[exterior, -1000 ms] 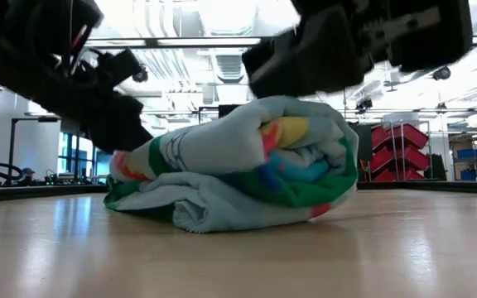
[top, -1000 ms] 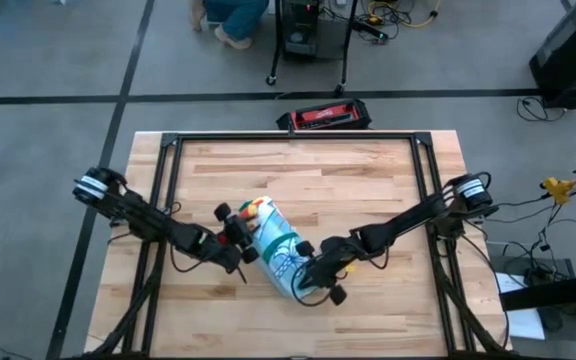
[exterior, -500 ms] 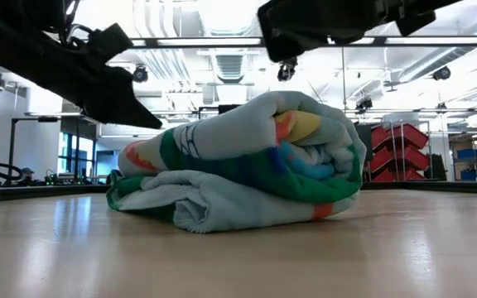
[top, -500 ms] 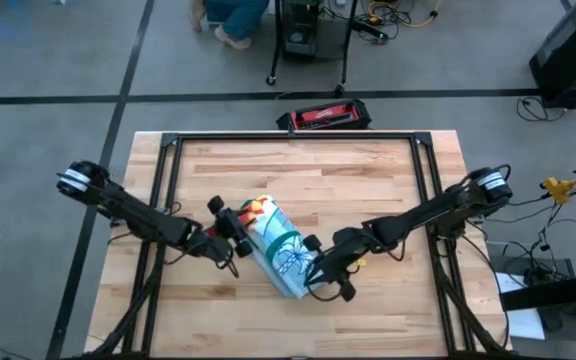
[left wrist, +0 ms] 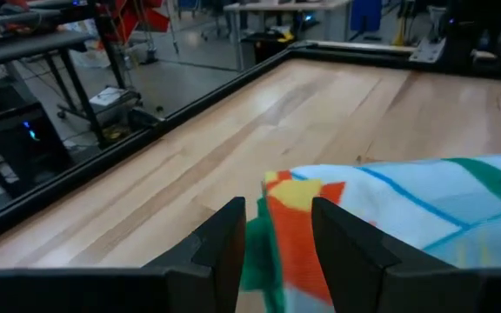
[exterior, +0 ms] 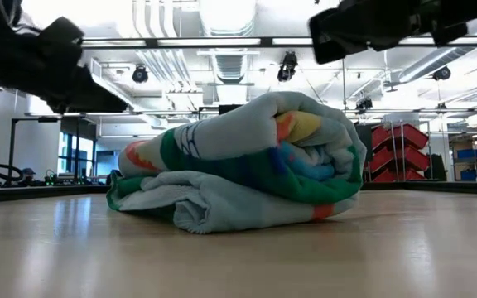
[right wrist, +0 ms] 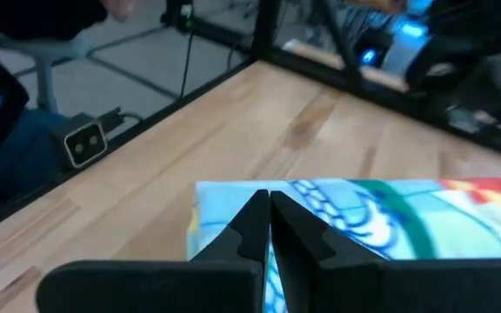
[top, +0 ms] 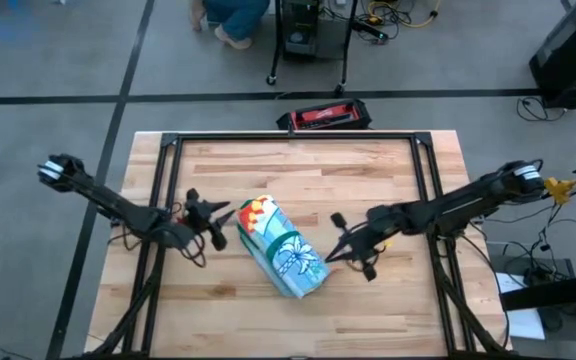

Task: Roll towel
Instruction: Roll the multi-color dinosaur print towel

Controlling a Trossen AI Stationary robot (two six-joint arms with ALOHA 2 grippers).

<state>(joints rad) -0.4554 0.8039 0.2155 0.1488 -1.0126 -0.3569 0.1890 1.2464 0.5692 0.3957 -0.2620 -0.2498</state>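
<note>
Already rolled into a thick, loose bundle, the towel (top: pixel 280 252) is seen lying near the middle of the wooden surface (top: pixel 298 170), set at a slant. From the low view its outer layer is pale blue with green bands, and the open end of the roll shows folds of green, blue, yellow and orange-red; a thick fold of pale cloth is bunched beneath it on the wood. The left jaws (top: pixel 211 222) are held just beside the towel's orange and yellow end, parted with a gap between the fingers (left wrist: pixel 224 248) and with nothing gripped; no contact with the cloth can be made out. The right jaws (top: pixel 340 247) are kept near the towel's other end, pressed fully together and empty, their tips apart from the cloth. A black frame (top: pixel 168 150) is run around the surface's edges. Beyond the far edge a red and black case (top: pixel 324 116) is set on the grey floor, and part of a seated person (top: pixel 230 18) is shown farther back.
</note>
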